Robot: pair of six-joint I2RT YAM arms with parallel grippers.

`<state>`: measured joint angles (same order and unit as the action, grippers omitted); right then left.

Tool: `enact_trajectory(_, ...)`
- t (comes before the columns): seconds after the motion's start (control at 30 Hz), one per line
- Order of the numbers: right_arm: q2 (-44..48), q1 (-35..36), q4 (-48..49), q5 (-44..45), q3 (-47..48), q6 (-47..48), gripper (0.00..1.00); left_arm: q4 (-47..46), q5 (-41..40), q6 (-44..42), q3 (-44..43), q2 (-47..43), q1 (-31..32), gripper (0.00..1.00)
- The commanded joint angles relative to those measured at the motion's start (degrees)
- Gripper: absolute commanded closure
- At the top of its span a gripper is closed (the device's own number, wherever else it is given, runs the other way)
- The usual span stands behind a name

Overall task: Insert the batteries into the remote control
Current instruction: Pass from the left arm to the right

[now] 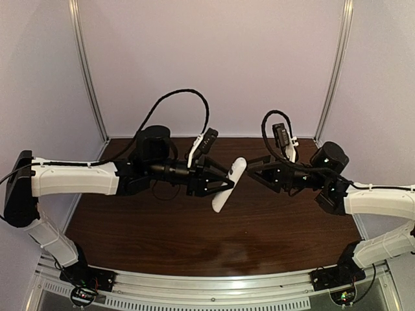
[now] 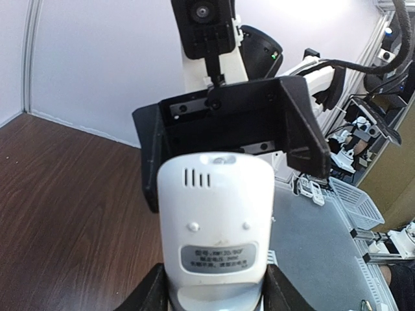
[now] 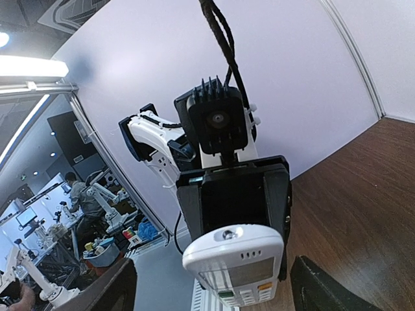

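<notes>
The white remote control (image 1: 229, 184) is held in the air between the two arms, tilted. My left gripper (image 1: 220, 184) is shut on it. In the left wrist view its back (image 2: 217, 227) shows with a grey label and small vent slots, between my left gripper's (image 2: 217, 299) fingers. In the right wrist view its face (image 3: 237, 262) shows with a screen and buttons. My right gripper (image 1: 251, 170) is open and empty just right of the remote's upper end; its fingers (image 3: 107, 291) stand wide apart. The batteries are not in view.
A dark wooden table (image 1: 194, 240) lies below, with white walls behind and at the sides. Metal frame posts (image 1: 91, 71) stand at the back corners. A metal rail (image 1: 214, 288) runs along the near edge. A black cable (image 1: 188, 97) loops over each wrist.
</notes>
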<state>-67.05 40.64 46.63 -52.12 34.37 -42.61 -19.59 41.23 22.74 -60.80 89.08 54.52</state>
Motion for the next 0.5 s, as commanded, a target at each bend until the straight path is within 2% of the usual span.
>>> enact_trajectory(0.0,-1.77,1.59,2.16,-0.01,3.20,1.14,0.18,-7.48,4.26,1.78,0.33,-1.22,1.07,0.85)
enact_trajectory(0.27,-3.68,4.18,2.40,-0.29,5.68,1.92,0.35,-11.50,5.17,4.43,1.35,-0.59,1.14,0.85)
enact_trajectory(0.47,-4.14,5.35,2.77,-0.37,6.10,1.83,0.41,-12.91,3.95,5.26,1.90,-0.40,1.11,0.85)
